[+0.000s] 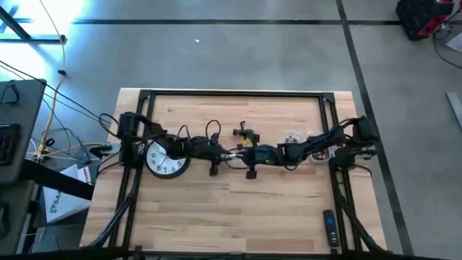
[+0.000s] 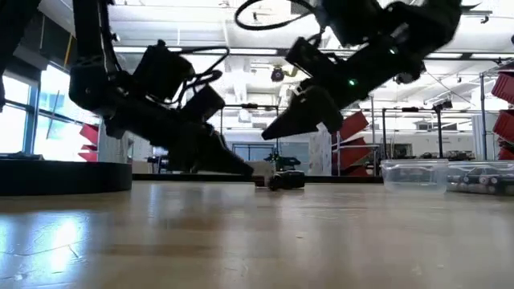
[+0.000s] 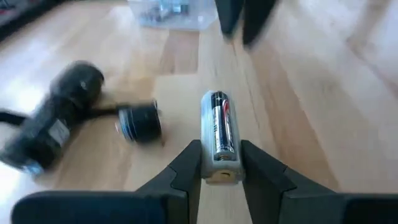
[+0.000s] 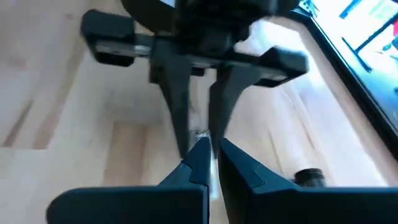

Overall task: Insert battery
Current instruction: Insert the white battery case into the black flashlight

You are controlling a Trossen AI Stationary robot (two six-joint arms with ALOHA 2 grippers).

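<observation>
A black-and-red battery [image 3: 219,127] in a pale sleeve sticks out ahead of my left gripper [image 3: 221,163], which is shut on it at the table's middle [image 1: 222,153]. My right gripper [image 4: 214,155] faces it from the right [image 1: 242,155], a short way beyond the battery's free end. Its fingers [image 3: 256,17] are shut with nothing showing between them. The black flashlight body [image 3: 59,121] and its loose cap [image 3: 140,121] lie on the table beside the battery, on the far side [image 1: 245,133]. My left gripper pinches the battery's sleeve at its rear end [image 3: 219,171] between its two fingers, one on each side. The fingers run along the battery, slanting down from the table's left. The battery points forward past the fingertips toward my right gripper, low over the table.
A round white clock [image 1: 166,159] lies under my left arm. A clear box of small parts [image 1: 292,137] stands at the right [image 2: 414,172]. A remote [image 1: 328,227] lies near the front right corner. A black frame [image 1: 231,94] borders the table.
</observation>
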